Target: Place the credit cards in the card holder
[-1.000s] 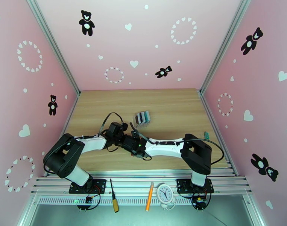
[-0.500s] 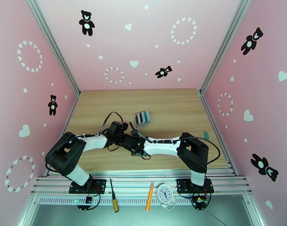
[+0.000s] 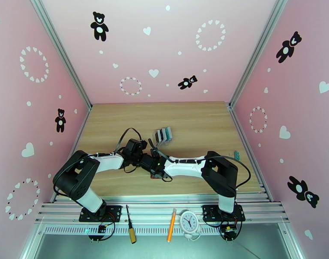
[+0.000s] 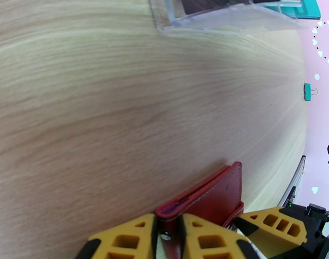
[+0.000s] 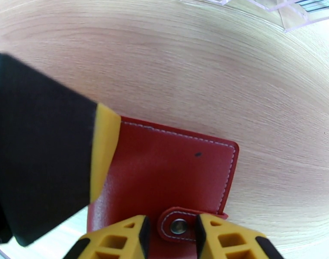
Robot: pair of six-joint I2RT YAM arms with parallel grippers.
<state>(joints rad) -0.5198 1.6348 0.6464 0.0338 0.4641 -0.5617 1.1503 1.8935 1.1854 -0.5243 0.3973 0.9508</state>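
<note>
Card holder [image 5: 164,169] edge is pinched by left tool [image 4: 168,220]; right tool [image 5: 170,219], slightly open, straddles its tab [image 5: 183,229].

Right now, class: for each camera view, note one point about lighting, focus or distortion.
Top external: even light, faint shadows under the arms on the pale wooden table. Left wrist: wood grain bows, lens distortion; the dark red leather-like wallet is sharp. Right wrist: wallet stitching crisp; the clear plastic rack catches glare.
</note>
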